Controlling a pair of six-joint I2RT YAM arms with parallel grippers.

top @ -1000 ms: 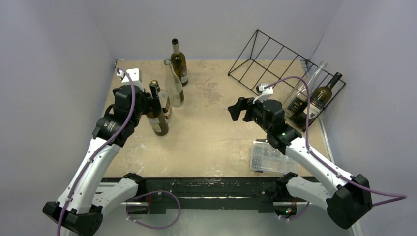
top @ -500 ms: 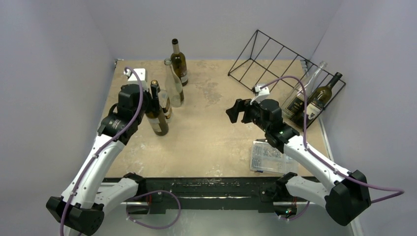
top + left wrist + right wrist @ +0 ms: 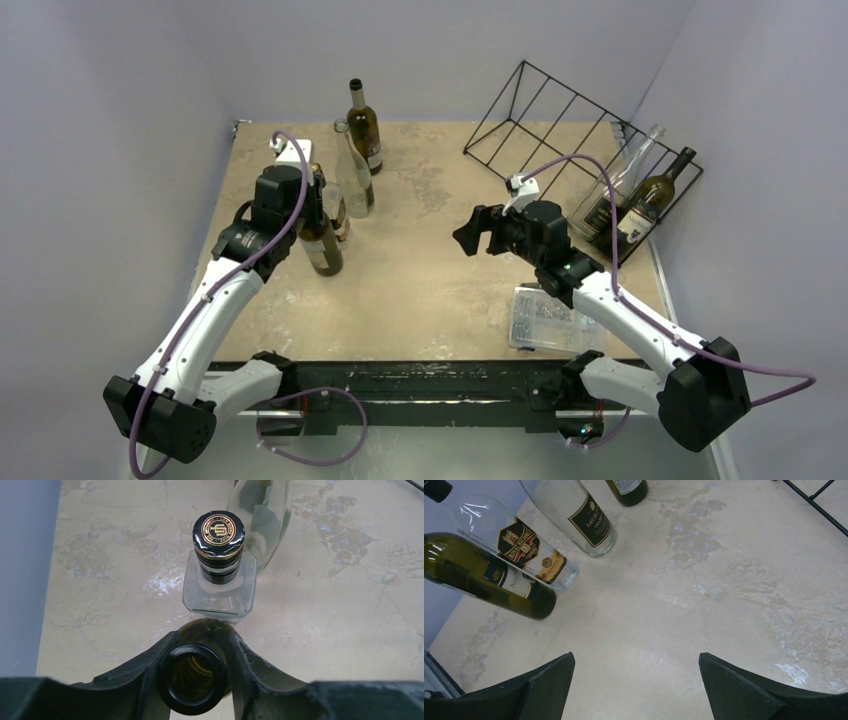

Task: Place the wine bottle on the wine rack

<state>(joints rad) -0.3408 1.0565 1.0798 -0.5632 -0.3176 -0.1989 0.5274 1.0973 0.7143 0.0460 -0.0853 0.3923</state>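
Left gripper point(image 3: 201, 639): narrowed around the neck of the green wine bottle point(image 3: 193, 682), one finger against each side just under the open mouth; the grip looks made. Bottle upright on the table point(image 3: 430, 285), left side, well apart from the wine rack point(image 3: 560, 125). Rack sits at the far right corner, black wire, left slots bare. Two bottles lie tilted at its right end: one clear point(image 3: 615, 195), one green point(image 3: 650, 200). Just behind the gripped bottle: a square clear bottle with a black-and-gold cap point(image 3: 219, 530), then a tall clear bottle point(image 3: 355, 175), then a dark bottle point(image 3: 364, 125) nearest the back wall. Right gripper point(image 3: 635, 656): fingers spread wide, nothing between them, hovering over mid-table and facing the left-hand bottles. Clear plastic box point(image 3: 545, 320) near the right arm, front right.
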